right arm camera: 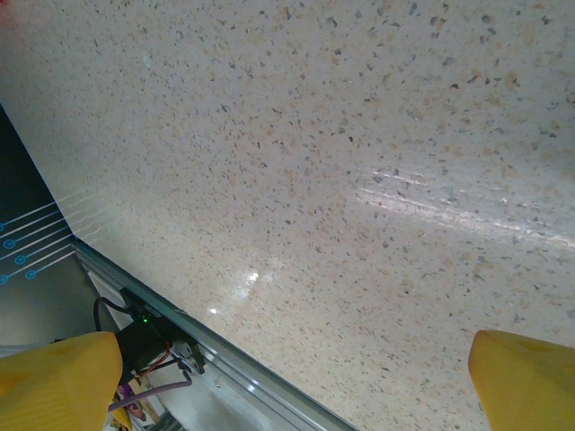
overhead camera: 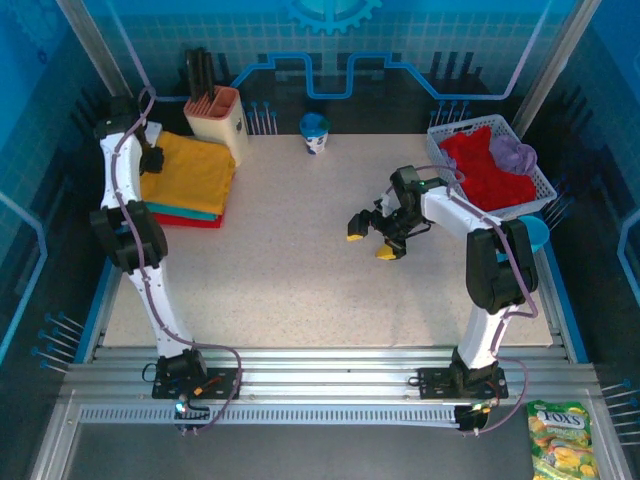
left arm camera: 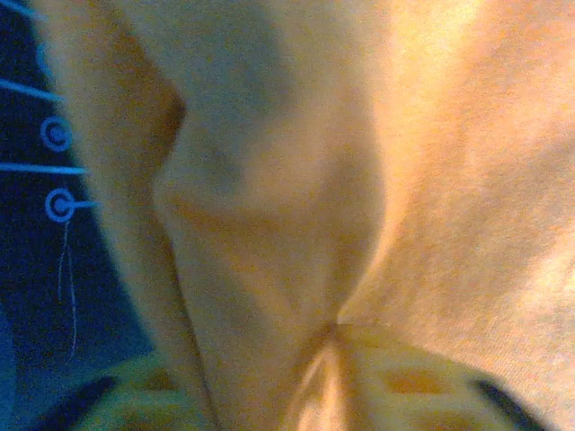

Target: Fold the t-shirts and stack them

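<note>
A folded mustard-yellow t-shirt (overhead camera: 190, 170) tops a stack at the far left, with a teal t-shirt (overhead camera: 185, 213) and a red t-shirt (overhead camera: 190, 221) showing as edges beneath it. My left gripper (overhead camera: 150, 157) sits at the stack's back left edge. In the left wrist view its fingers (left arm camera: 404, 382) are partly open around a fold of the yellow t-shirt (left arm camera: 296, 180). My right gripper (overhead camera: 371, 240) hovers open over bare table right of centre, and its yellow fingertips (right arm camera: 54, 377) stand wide apart with nothing between them. Another red t-shirt (overhead camera: 485, 172) and a lavender t-shirt (overhead camera: 513, 152) lie crumpled in the basket.
The white mesh basket (overhead camera: 543, 190) stands at the back right. A tan holder (overhead camera: 222, 118) with dark utensils is right behind the stack. A small blue-and-white cup (overhead camera: 314, 132) is at the back centre. A snack bag (overhead camera: 560, 442) lies off the table, front right.
</note>
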